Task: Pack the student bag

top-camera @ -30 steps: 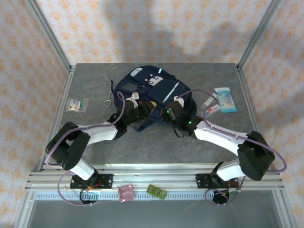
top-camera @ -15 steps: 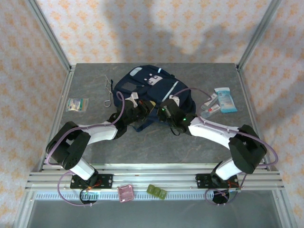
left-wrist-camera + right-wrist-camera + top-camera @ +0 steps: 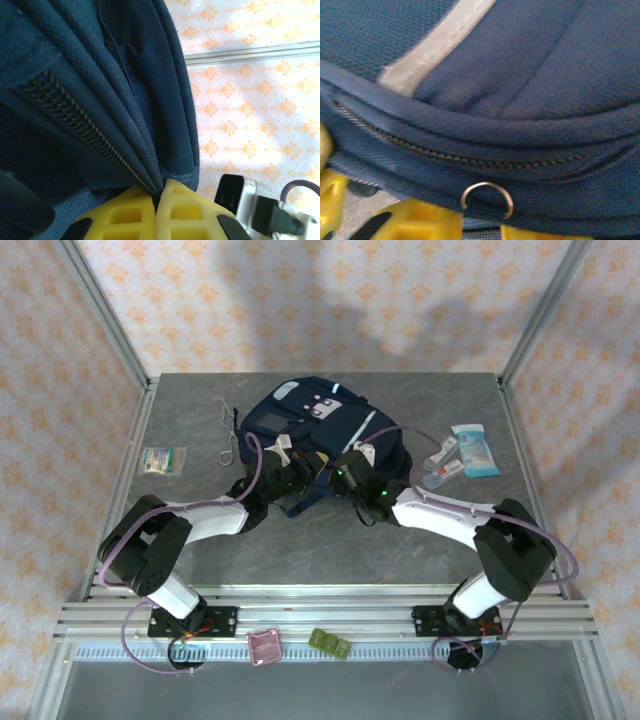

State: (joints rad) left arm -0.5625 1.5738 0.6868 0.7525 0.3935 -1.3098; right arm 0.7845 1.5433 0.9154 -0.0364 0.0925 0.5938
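The student bag (image 3: 300,425) lies flat on the counter (image 3: 330,540), in the middle and closer to the far edge than the near one. The left pincer (image 3: 159,192) is shut tight on a fold of the bag's blue cloth, right beside the zip (image 3: 85,120). The right pincer (image 3: 347,475) is at the bag's near side too. Its yellow fingers (image 3: 415,220) sit just under a little metal ring (image 3: 486,198) on the bag, but I cannot tell if they are pinching anything. The zip looks closed where the wrist cameras see it. Nothing looks packed yet. A blue packet (image 3: 474,450) and some small tubes (image 3: 442,462) lie near the right edge, and a little packet (image 3: 162,460) lies near the left edge, all outside the bag. So I think the job is only starting: the bag must be opened first, and then the things go in.
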